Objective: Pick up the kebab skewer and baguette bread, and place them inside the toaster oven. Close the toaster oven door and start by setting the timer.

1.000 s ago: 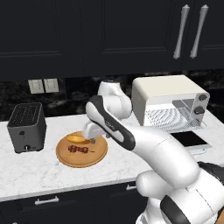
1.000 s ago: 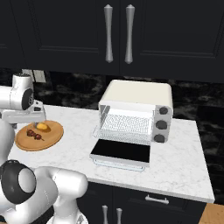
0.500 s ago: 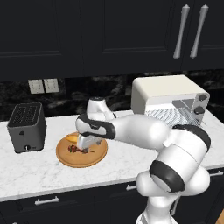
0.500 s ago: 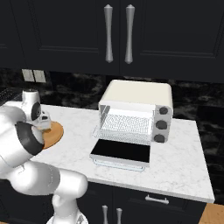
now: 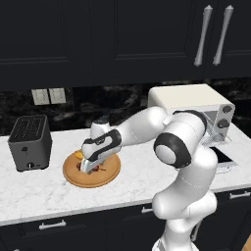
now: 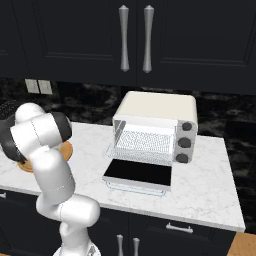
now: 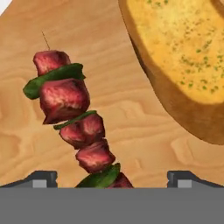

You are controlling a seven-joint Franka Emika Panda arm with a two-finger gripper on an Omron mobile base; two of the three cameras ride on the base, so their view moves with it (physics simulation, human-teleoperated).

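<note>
Step in hand, as judged: the first pick, the approach to the kebab skewer (image 7: 74,127). In the left base view the gripper (image 5: 89,166) is low over the round wooden plate (image 5: 110,174) at centre left of the frame, on the white marble counter (image 5: 44,193). In the hand view the two dark fingertips (image 7: 41,178) sit wide apart at the bottom corners, holding nothing, with the skewer's lower end running down between them. The skewer lies diagonally from upper left to bottom centre: a thin stick with glossy, blocky red-brown meat chunks and green pepper slivers wedged between them. The baguette bread (image 7: 183,57) fills the upper right, just beside the skewer but apart from it; its crust is golden-orange, its top yellower and speckled, its flank rounded. The plate shows a pale, smooth wood grain. Next move, as judged: lower a little further and close across the chunks, square to the stick, since the stick itself is thin and could slip. The toaster oven (image 6: 157,107), cream-white and rounded, stands at centre right in the right base view with its black glass toaster oven door (image 6: 139,172) folded down flat and the wire rack exposed. A dark grey two-slot toaster (image 5: 30,142) sits at far left.
</note>
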